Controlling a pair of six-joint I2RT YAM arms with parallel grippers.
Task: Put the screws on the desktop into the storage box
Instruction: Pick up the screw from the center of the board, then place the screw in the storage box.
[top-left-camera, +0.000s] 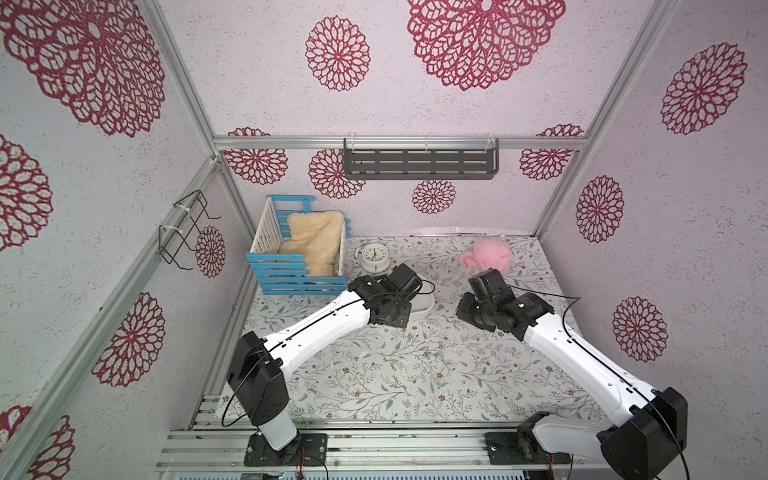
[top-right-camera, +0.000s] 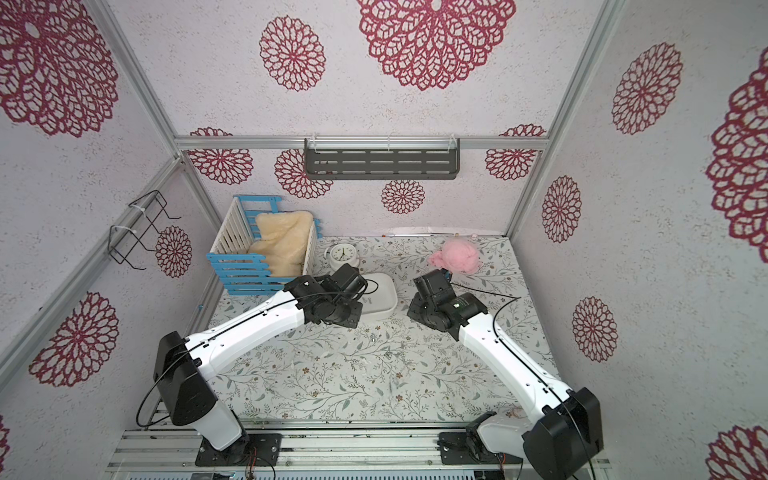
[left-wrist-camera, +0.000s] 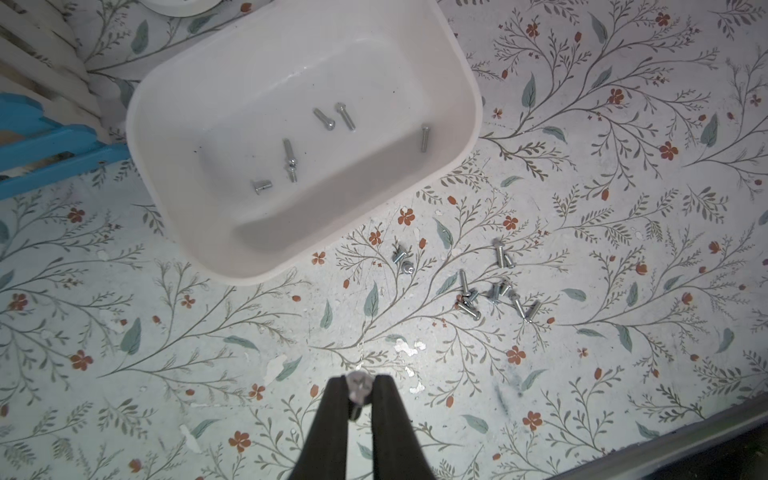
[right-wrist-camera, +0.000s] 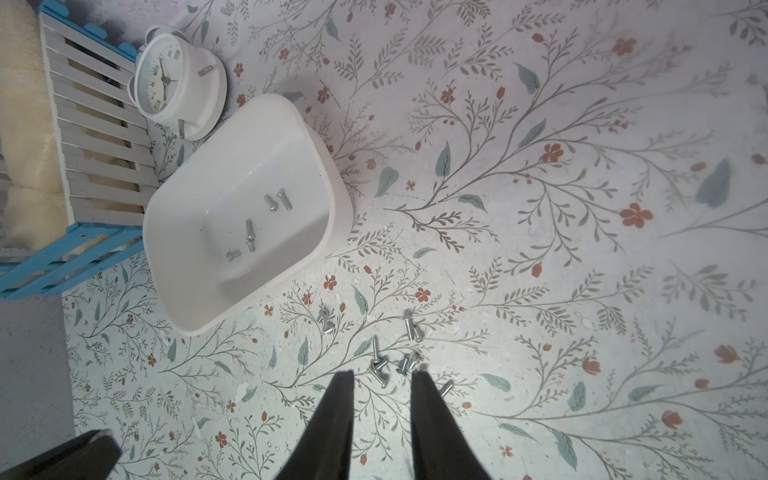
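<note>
The white storage box (left-wrist-camera: 469, 83) stands on the leafy desktop (left-wrist-camera: 208, 332) with several screws (left-wrist-camera: 291, 153) lying inside it. More screws (left-wrist-camera: 490, 295) lie loose on the desktop just beside the box; the right wrist view shows this cluster (right-wrist-camera: 390, 365) too. My left gripper (left-wrist-camera: 359, 390) hangs above bare desktop near the box, shut on one screw (left-wrist-camera: 358, 388) whose head shows between the tips. My right gripper (right-wrist-camera: 382, 378) is open with nothing in it, hovering well above the desktop. In both top views the box (top-left-camera: 424, 305) (top-right-camera: 384, 291) sits between the two wrists.
A blue-and-white slatted crate (top-left-camera: 299, 257) with a cream fleece stands at the back left, next to a round white clock (top-left-camera: 374, 255). A pink plush (top-left-camera: 490, 255) lies at the back right. A grey shelf (top-left-camera: 419, 164) hangs on the back wall, a wire rack (top-left-camera: 187, 228) on the left wall.
</note>
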